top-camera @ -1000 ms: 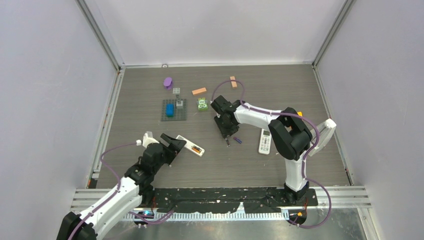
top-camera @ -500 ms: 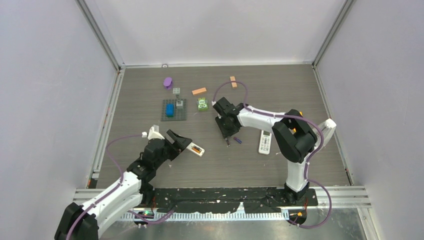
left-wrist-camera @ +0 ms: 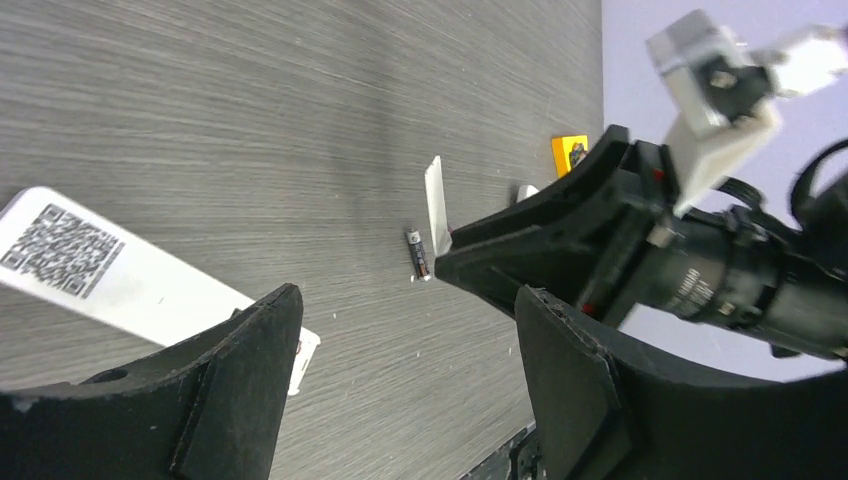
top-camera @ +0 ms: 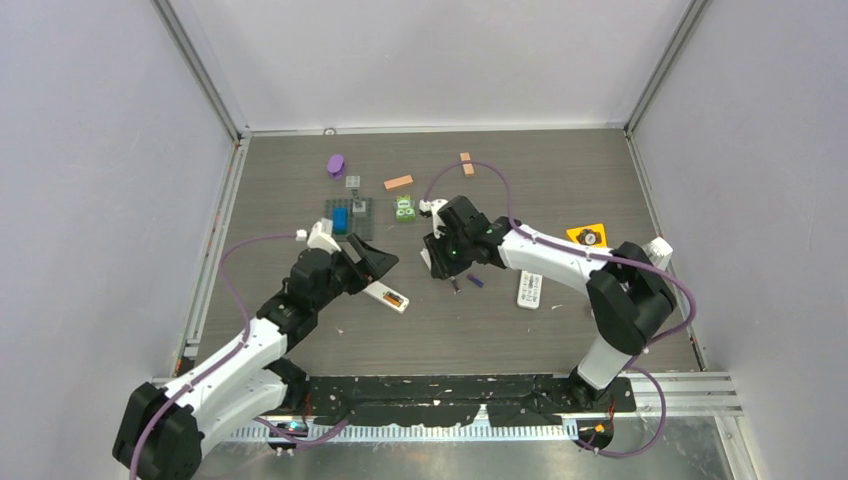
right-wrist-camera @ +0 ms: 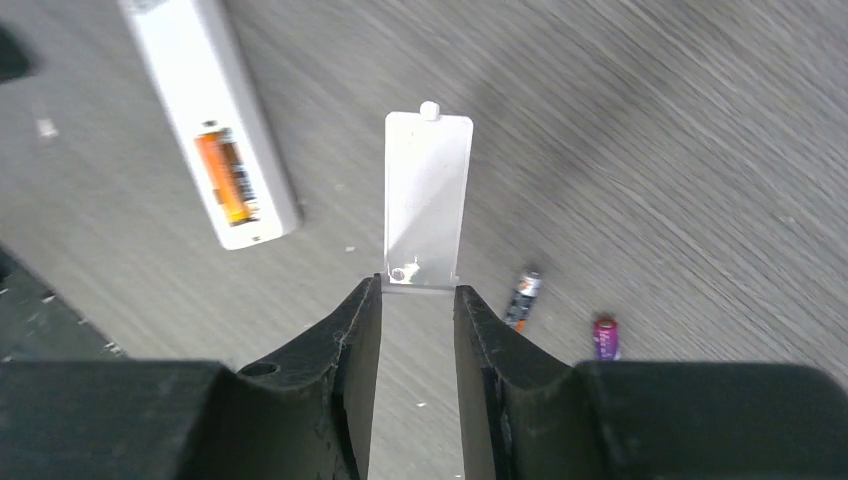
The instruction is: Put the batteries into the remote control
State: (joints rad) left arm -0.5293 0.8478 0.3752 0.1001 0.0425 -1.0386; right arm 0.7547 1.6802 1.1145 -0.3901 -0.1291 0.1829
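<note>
A white remote (top-camera: 388, 296) lies with its battery bay open and an orange battery (right-wrist-camera: 226, 178) in it; it also shows in the right wrist view (right-wrist-camera: 210, 130) and the left wrist view (left-wrist-camera: 100, 270). My right gripper (top-camera: 437, 258) (right-wrist-camera: 417, 290) is shut on a thin white battery cover (right-wrist-camera: 428, 195), holding it by one end above the table. A dark battery (top-camera: 457, 285) (right-wrist-camera: 524, 297) and a purple battery (top-camera: 475, 281) (right-wrist-camera: 605, 336) lie just right of it. My left gripper (top-camera: 378, 262) (left-wrist-camera: 408, 310) is open and empty above the remote's far end.
A second white remote (top-camera: 530, 289) lies right of the batteries. A grey baseplate (top-camera: 360, 228) with a blue brick, a green toy (top-camera: 404, 209), a purple object (top-camera: 336, 164), two orange-tan blocks (top-camera: 398, 182) and a yellow object (top-camera: 587, 236) lie farther back.
My left gripper has moved away from the base and to the right, over the remote. My right wrist has tilted and shifted slightly left, the white cover now showing in its jaws.
</note>
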